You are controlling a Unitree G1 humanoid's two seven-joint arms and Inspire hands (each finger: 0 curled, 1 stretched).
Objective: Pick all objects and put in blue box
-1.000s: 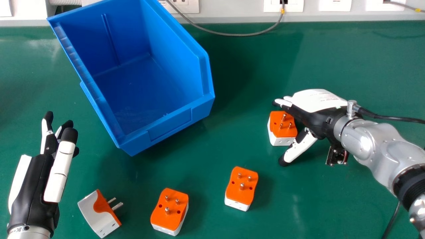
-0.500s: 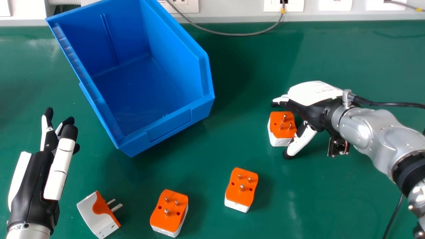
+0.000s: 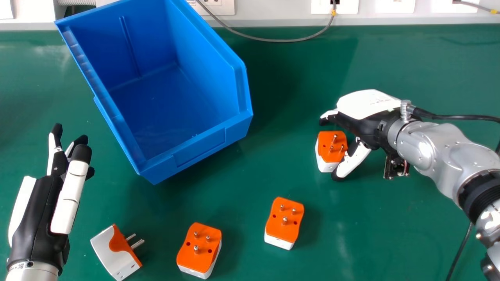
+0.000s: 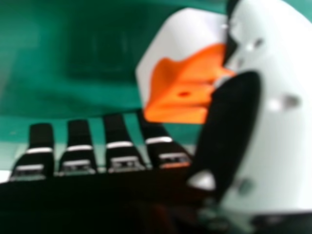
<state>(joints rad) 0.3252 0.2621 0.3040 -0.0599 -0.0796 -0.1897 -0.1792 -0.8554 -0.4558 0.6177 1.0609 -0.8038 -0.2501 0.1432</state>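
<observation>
My right hand (image 3: 365, 111) is open around an orange and white plug adapter (image 3: 331, 146) on the table, fingers on its far side and thumb by its near right corner. In the right hand view, the adapter (image 4: 178, 73) lies between the fingertips and thumb of my right hand (image 4: 234, 126); contact is unclear. Three more adapters rest nearer: one on its side (image 3: 117, 253), one pins up (image 3: 199, 249), another pins up (image 3: 284, 220). The blue box (image 3: 199, 142) has a bare floor. My left hand (image 3: 43, 210) is open, left of the box.
The green table (image 3: 410, 226) carries everything. A grey cable (image 3: 273, 40) hangs onto its far edge from wall sockets (image 3: 336, 7). A black cable (image 3: 461, 117) runs from my right wrist, and another dark cable (image 3: 459, 249) lies at the lower right.
My right hand has shifted toward the table's far side and slightly left, its thumb now nearer the adapter. My left hand has stayed nearly still.
</observation>
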